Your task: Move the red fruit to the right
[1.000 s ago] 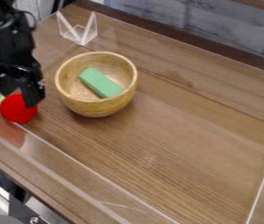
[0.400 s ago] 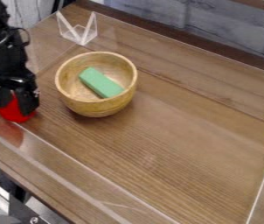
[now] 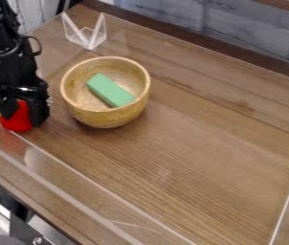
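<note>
The red fruit (image 3: 17, 119) is a small bright-red ball on the wooden table (image 3: 198, 153), at the left edge of the camera view. My black gripper (image 3: 17, 107) points straight down over it, open, with one finger on each side of the fruit. The fingers hide the fruit's upper part. I cannot tell whether the fingers touch it.
A wooden bowl (image 3: 105, 92) with a flat green block (image 3: 109, 91) inside stands just right of the gripper. Clear plastic walls run along the table's edges, with a clear folded piece (image 3: 86, 33) at the back.
The gripper has come down and shifted slightly left, so its open fingers now straddle the red fruit. The fruit and bowl have not moved.
</note>
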You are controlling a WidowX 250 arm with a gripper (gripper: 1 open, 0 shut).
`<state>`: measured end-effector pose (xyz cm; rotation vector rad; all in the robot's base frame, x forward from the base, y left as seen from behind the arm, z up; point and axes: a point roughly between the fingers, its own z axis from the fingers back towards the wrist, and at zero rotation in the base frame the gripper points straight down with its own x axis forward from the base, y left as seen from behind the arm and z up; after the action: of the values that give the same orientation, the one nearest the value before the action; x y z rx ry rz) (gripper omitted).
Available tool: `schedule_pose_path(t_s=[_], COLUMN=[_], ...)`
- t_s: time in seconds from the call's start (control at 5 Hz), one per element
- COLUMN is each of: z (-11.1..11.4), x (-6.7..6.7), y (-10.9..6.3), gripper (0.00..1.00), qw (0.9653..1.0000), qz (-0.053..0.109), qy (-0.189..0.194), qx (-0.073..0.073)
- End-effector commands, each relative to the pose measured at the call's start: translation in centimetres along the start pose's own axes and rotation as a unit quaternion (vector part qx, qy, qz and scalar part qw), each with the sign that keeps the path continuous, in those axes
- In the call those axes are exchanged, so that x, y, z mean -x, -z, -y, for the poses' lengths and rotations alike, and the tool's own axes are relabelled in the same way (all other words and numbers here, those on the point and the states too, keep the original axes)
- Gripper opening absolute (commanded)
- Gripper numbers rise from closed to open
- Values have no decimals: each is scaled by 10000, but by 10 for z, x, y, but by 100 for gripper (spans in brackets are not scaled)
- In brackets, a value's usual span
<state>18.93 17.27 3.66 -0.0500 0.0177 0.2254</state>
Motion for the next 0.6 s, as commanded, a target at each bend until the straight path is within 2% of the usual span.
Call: schedule_pose_path(t_s=[0.0, 0.2, 0.4], z=[-6, -12, -17], x=[-16, -10, -4], y=[3, 9, 16], gripper=[100, 0, 0], qw=[9998, 9998, 9998], qz=[146, 139, 129], qy=[-32, 16, 80], qx=[-114, -106, -94])
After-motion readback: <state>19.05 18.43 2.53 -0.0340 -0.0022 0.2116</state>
